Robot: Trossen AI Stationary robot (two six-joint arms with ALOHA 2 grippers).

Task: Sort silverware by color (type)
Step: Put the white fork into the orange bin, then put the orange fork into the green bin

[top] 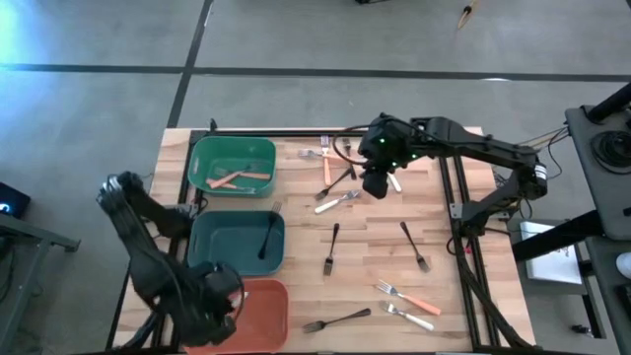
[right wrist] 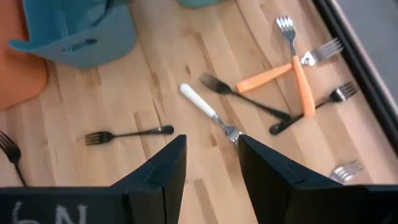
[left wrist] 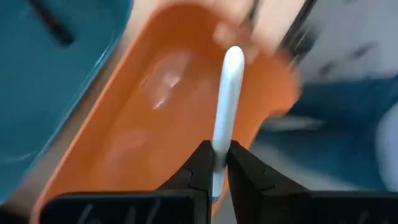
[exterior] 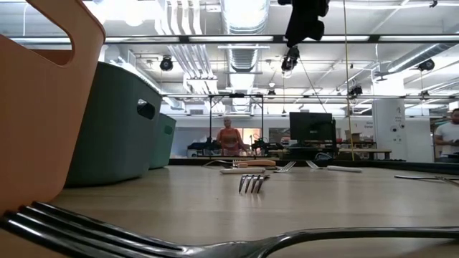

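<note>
Above the salmon bin [left wrist: 124, 155], left fingers [left wrist: 202, 165] pinch a white-handled fork [left wrist: 229, 93]

Left gripper [left wrist: 216, 163] clamped shut, arm folded at the near-left corner, right gripper [right wrist: 211, 163] parted, arm reaching inward

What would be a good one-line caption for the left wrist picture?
Left gripper holds a white-handled fork above the salmon bin.

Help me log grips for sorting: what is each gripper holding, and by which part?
The left gripper, over the salmon bin, pinches a white-handled fork low on its handle. The right gripper is open above the table, holding nothing.
</note>
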